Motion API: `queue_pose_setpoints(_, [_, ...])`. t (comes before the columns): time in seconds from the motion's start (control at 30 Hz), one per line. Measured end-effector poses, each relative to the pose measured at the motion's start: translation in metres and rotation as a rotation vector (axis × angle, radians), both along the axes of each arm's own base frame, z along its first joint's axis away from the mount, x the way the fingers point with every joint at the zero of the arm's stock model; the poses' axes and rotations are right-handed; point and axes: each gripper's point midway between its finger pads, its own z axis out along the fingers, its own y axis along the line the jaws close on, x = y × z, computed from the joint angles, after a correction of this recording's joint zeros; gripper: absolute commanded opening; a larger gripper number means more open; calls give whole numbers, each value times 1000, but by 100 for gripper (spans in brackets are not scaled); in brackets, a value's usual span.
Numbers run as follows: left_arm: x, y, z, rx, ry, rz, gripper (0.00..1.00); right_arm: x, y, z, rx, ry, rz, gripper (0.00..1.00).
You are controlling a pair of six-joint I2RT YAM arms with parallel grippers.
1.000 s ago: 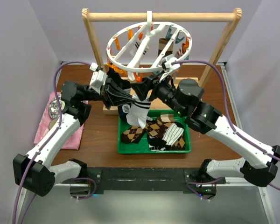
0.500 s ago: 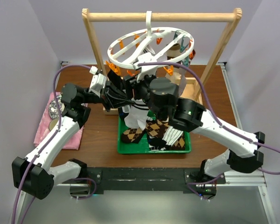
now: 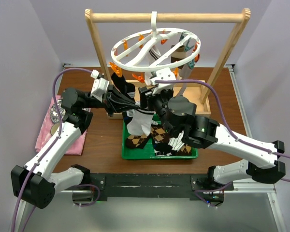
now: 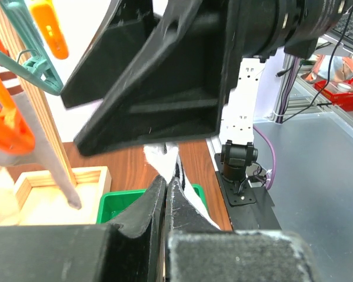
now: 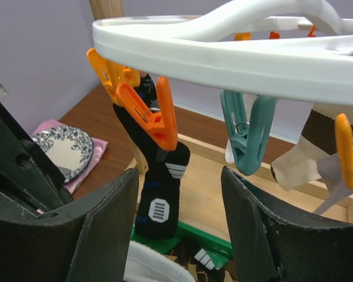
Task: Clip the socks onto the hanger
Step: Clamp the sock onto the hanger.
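Top external view: the white hanger point(image 3: 155, 32) hangs by its hook from the round bar of a wooden frame point(image 3: 166, 17) at the far side of the worktop point(image 3: 101, 140), with orange and teal pegs dangling round its ring. Both arms reach in under its near-left edge. The left gripper point(image 4: 166, 183) is pinched tight on a white sock point(image 3: 137, 124) with black stripes. Its wrist view shows a tuft of white fabric squeezed up between the closed fingers, and from above the sock droops over the far-left part of a green tray point(image 3: 159, 156). In that tray lie more socks, a brown argyle sock point(image 3: 135, 140) on the left and a black-and-white striped sock point(image 3: 177, 139) to its right. The right gripper point(image 5: 177, 200) stands wide apart with nothing in it, just right of the left one and pointing level just under the ring. Seen between its fingers, a black sock point(image 5: 159, 194) hangs from an orange peg point(image 5: 153, 114), a bare teal peg point(image 5: 247, 138) hangs to the right, and further right a beige sock point(image 5: 303, 155) with a brown cuff hangs too. I cannot tell how near the fingers are to the black sock. A pink cloth point(image 3: 46, 137) lies at the worktop's left edge.
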Motion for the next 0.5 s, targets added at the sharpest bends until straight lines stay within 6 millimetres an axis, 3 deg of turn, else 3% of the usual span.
queue_pose_setpoints(0.23, [-3, 1, 2, -3, -14, 1, 0, -9, -5, 21, 113, -6, 42, 65])
queue_pose_setpoints(0.5, [-5, 2, 0, 9, -16, 8, 0, -17, 8, 21, 133, 12, 96, 72])
